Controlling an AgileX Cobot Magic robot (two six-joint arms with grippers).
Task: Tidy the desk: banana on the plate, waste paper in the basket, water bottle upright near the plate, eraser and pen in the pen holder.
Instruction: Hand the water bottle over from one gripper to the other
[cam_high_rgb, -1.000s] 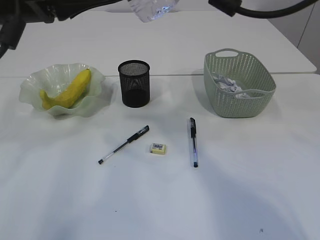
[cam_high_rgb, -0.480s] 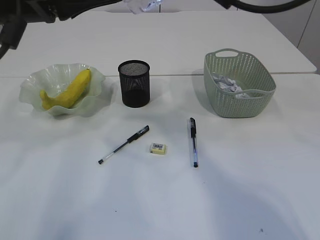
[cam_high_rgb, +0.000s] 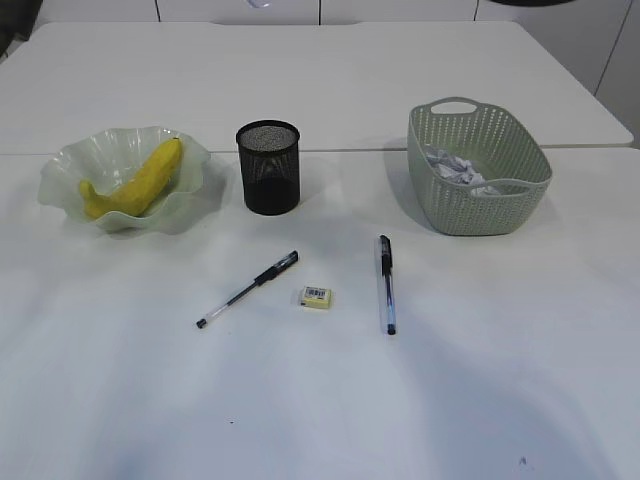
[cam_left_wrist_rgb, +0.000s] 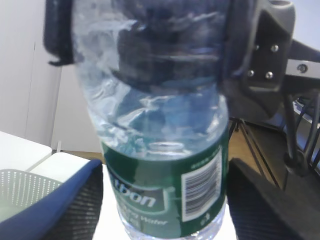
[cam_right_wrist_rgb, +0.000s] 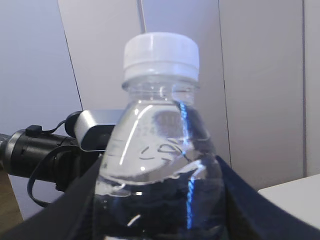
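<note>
Clear plastic water bottle (cam_left_wrist_rgb: 160, 125) with its green label has risen out of the exterior view since a second ago, so standing it near the wavy pale-green glass plate (cam_high_rgb: 60, 165) remains undone. Both wrist views show it held aloft, left pincer (cam_left_wrist_rgb: 160, 200) and right pincer (cam_right_wrist_rgb: 160, 200) each clamped on it.

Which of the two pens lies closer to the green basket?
The blue-tipped pen lying straight, right of the yellow eraser; the slanted black pen lies left.
</note>
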